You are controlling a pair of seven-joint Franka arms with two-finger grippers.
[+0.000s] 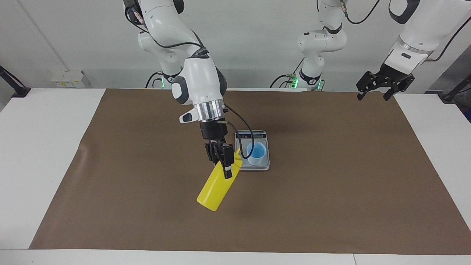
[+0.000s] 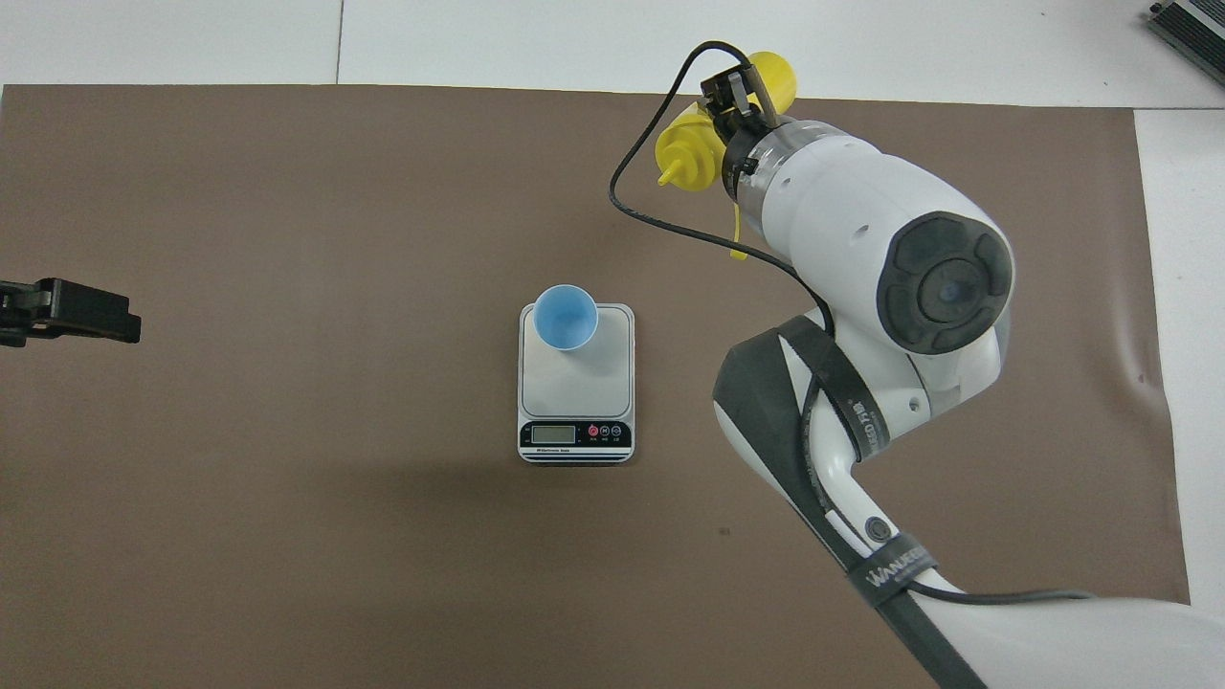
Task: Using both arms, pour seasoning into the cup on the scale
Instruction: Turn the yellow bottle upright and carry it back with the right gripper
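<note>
Right gripper (image 1: 223,162) has its jaws clamped on the tilted bottle (image 1: 217,186), nozzle angled toward the cup (image 1: 256,153) on the scale (image 1: 252,165) just beside. Left gripper (image 1: 382,84) waits, jaws apart, empty. Risk: nozzle short of the rim, seasoning spills onto the tabletop.

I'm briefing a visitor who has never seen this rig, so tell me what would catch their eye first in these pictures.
First comes the bright yellow seasoning bottle, held tilted in the air by the right gripper over the brown mat, its nozzle end turned toward the scale. Next is the light blue cup, standing upright on the silver scale near the middle of the mat. The left gripper waits raised at the left arm's end of the table.
</note>
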